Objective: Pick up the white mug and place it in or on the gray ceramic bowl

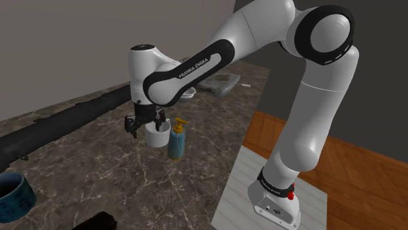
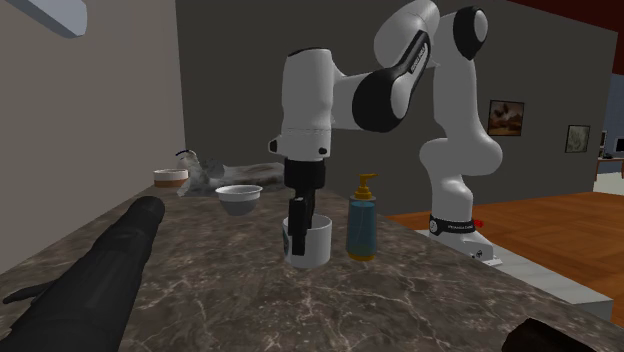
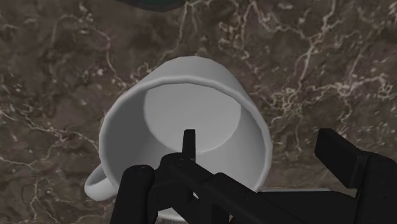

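Closing on the mug wall is the step in hand, judged from the pose

Status:
- The white mug (image 3: 191, 108) stands upright, mouth up, on the dark marbled counter (image 2: 250, 300). A blue pump bottle (image 2: 362, 228) stands just beside it.
- The gripper (image 3: 234, 156) points straight down over the mug. In the second exterior view its tips reach below the rim.
- The fingers stand apart and clasp nothing. One finger (image 3: 137, 184) sits over the mouth on the side of the handle (image 3: 95, 184). The other finger (image 3: 347, 162) is outside the opposite wall, with counter showing in the gap. That wall lies between them, so the mug is not held.
- The pale gray bowl (image 2: 239, 196) stands farther back on the counter, well apart from the mug.

Recommended procedure:
1. Hold height and heading; close slowly so both pads meet the wall squarely.
2. Expect the mug to slide slightly as the first pad touches, and allow for it instead of forcing it.
3. Lift vertically until the base clears the bottle's pump, then traverse.
4. A one-wall pinch may let the mug swing, so keep motion slow and the wrist level

Caution: a sideways move at counter level is likely to strike the bottle
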